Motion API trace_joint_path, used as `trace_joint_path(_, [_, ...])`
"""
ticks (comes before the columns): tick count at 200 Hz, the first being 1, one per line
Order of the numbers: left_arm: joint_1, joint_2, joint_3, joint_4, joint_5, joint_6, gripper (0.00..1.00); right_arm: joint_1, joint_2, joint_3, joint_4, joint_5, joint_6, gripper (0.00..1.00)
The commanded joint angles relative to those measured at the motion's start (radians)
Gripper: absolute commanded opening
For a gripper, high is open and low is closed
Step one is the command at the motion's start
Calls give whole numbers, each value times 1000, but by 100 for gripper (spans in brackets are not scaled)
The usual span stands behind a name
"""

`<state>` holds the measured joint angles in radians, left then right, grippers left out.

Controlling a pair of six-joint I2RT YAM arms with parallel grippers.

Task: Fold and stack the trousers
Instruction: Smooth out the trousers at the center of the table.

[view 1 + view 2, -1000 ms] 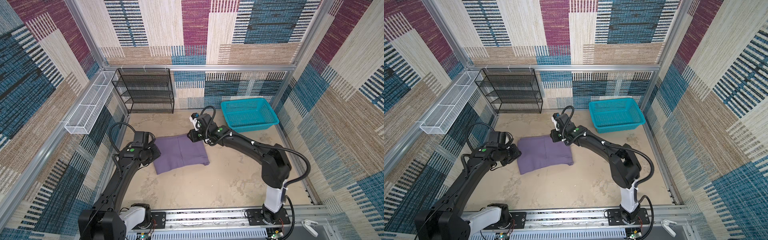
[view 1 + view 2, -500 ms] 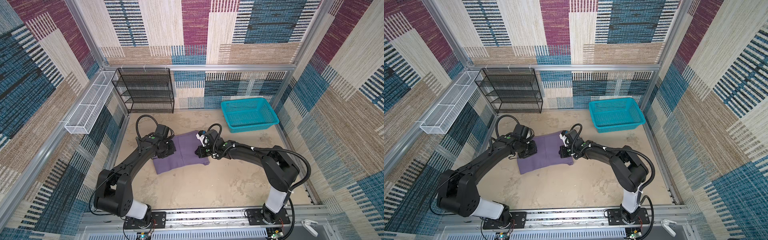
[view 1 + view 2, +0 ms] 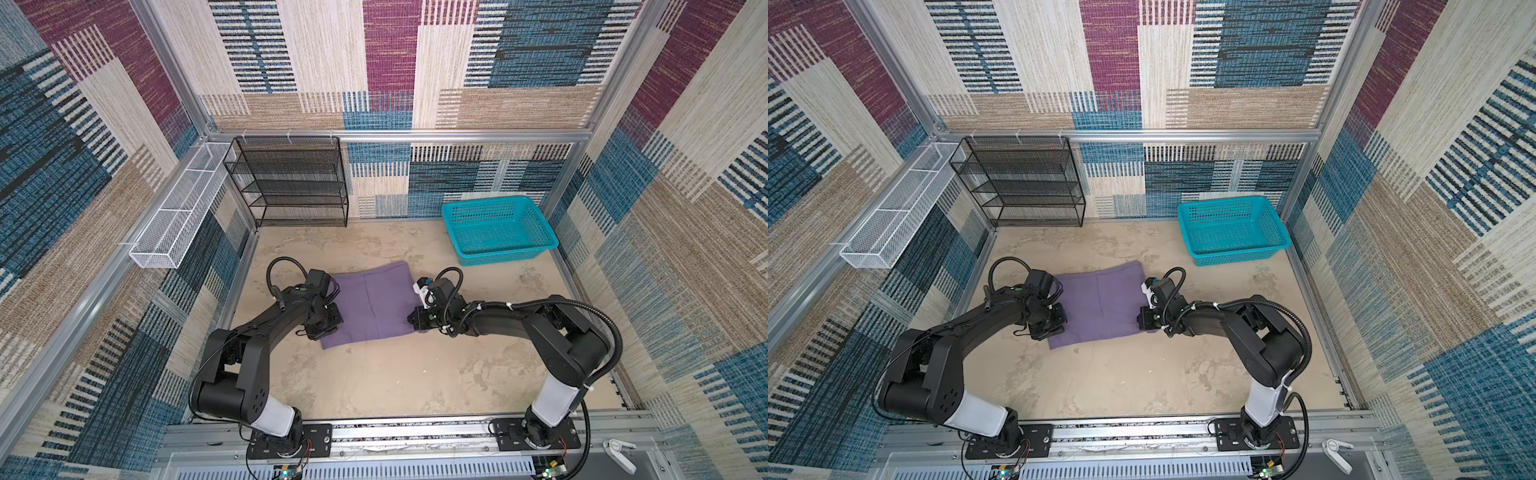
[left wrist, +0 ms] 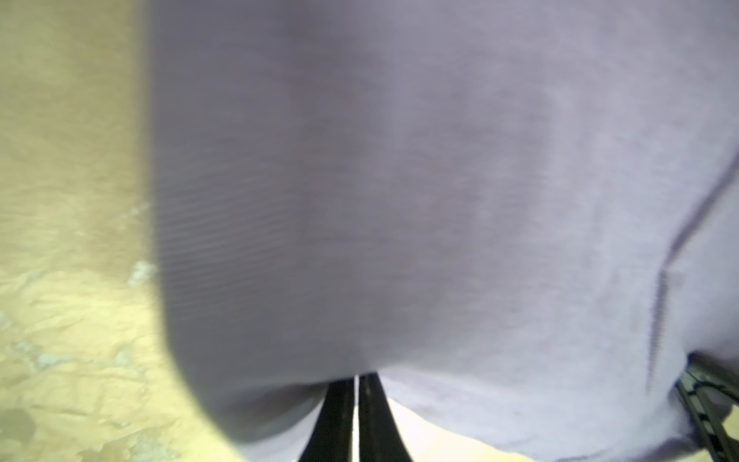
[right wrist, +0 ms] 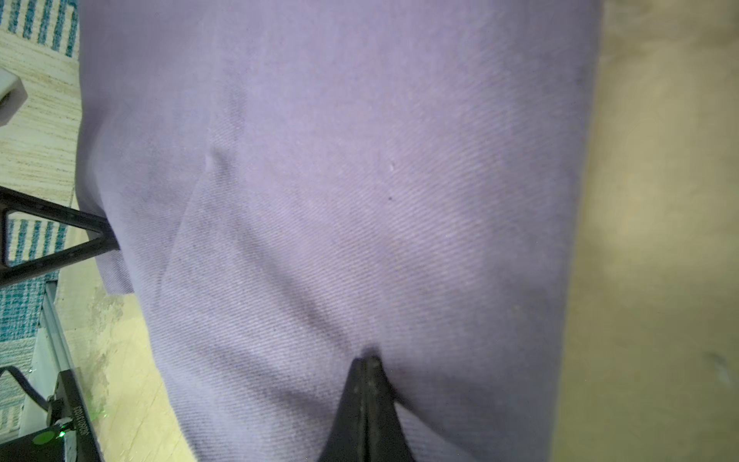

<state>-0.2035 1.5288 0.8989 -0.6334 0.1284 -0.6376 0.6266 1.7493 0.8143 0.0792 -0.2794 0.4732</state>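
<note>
Two side edges of the trousers [image 3: 374, 305] are being pinched by the closed left gripper [image 4: 356, 386] and right gripper [image 5: 370, 366], left arm [image 3: 266, 320] and right arm [image 3: 498, 320] being stretched low.

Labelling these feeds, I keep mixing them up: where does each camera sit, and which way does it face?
Both top views: overhead, at the arms' base side, looking down on trousers, basket, left arm, right arm.
Left wrist: behind the shut left gripper, facing the trousers.
Right wrist: behind the shut right gripper, facing the trousers.
Shared: all show the trousers; the right wrist view also catches the left gripper.
</note>
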Motion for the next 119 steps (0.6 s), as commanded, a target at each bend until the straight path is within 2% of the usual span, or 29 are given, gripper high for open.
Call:
trace_joint_path(1, [4, -1, 17, -14, -44, 45, 10, -20, -46, -64, -83, 134, 24, 0])
trace_joint_path(46, [6, 18, 72, -59, -32, 78, 8, -42, -284, -206, -89, 211, 111, 1])
trace_joint_path(76, [5, 2, 204, -100, -14, 83, 10, -42, -433, -158, -123, 272, 43, 5])
trace_joint_path(102, [1, 11, 333, -112, 17, 71, 27, -42, -439, -54, -151, 292, -26, 9])
trace_joint_path(111, [-9, 32, 380, -110, 28, 65, 28, -42, -423, -26, -150, 277, -37, 8])
trace_joint_path(119, [-23, 58, 420, -110, 39, 65, 19, -42, -403, -6, -138, 234, -43, 7])
